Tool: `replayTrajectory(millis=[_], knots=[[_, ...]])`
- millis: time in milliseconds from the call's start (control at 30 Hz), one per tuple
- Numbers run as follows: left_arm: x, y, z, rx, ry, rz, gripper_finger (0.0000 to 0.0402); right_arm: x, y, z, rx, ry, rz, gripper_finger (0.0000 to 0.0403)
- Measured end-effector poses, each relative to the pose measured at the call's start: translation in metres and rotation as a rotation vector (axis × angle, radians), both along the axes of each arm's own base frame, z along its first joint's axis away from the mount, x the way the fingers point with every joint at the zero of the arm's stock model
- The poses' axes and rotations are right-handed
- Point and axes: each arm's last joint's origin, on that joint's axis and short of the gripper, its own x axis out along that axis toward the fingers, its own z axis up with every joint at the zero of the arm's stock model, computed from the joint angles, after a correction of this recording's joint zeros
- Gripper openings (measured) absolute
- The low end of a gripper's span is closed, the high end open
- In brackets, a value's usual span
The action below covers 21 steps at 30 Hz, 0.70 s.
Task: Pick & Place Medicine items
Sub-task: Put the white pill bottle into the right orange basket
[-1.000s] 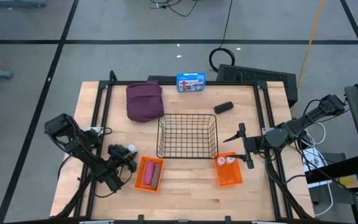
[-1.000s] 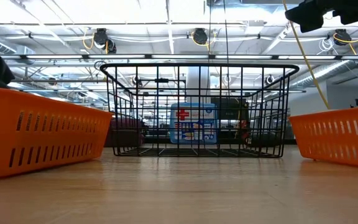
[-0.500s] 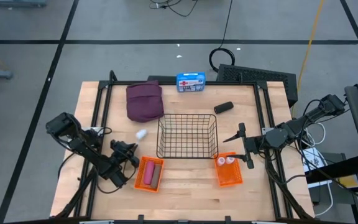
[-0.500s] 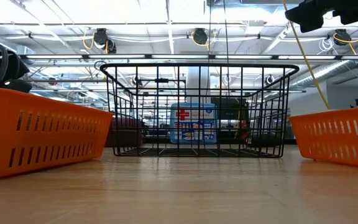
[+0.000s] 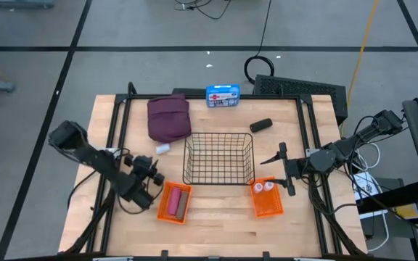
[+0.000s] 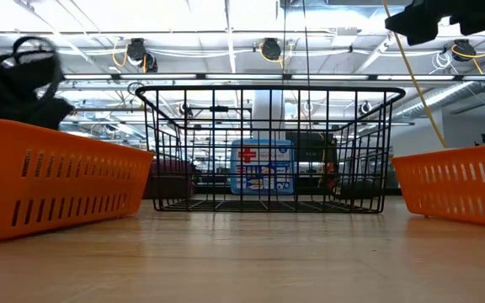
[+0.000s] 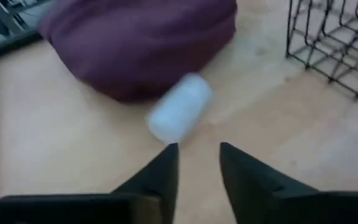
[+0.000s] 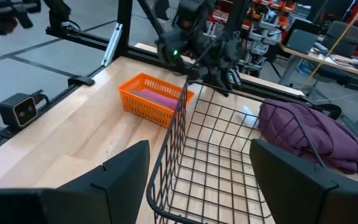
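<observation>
One left gripper (image 7: 194, 155) hovers empty, slightly spread, in front of a toppled white bottle (image 7: 180, 115).

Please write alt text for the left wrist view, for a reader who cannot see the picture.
A small white bottle lies on its side on the wooden table, just ahead of the left gripper, whose two dark fingers stand slightly apart and hold nothing. A maroon fabric pouch lies right behind the bottle, and a corner of the black wire basket shows to one side.

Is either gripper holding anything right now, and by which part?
Nothing is held. The white bottle lies on its side, loose on the table ahead of the left gripper, by the maroon pouch. The right gripper is open and empty.
</observation>
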Motion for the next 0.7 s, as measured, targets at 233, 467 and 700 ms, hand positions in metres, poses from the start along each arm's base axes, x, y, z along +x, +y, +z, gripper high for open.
replayTrajectory(millis=[233,467,700], knots=[[0.008,0.036,0.027,-0.06,0.121,-0.034,0.0223,0.0,0.0,0.0,-0.001,0.002,0.0,0.0265],[0.017,0.074,0.02,-0.207,0.147,-0.166,0.0236,0.0,0.0,-0.001,-0.004,0.007,0.0,0.0265],[0.008,0.093,0.008,-0.274,0.179,-0.267,0.0212,0.0,0.0,-0.002,-0.005,0.023,0.0,0.0265]])
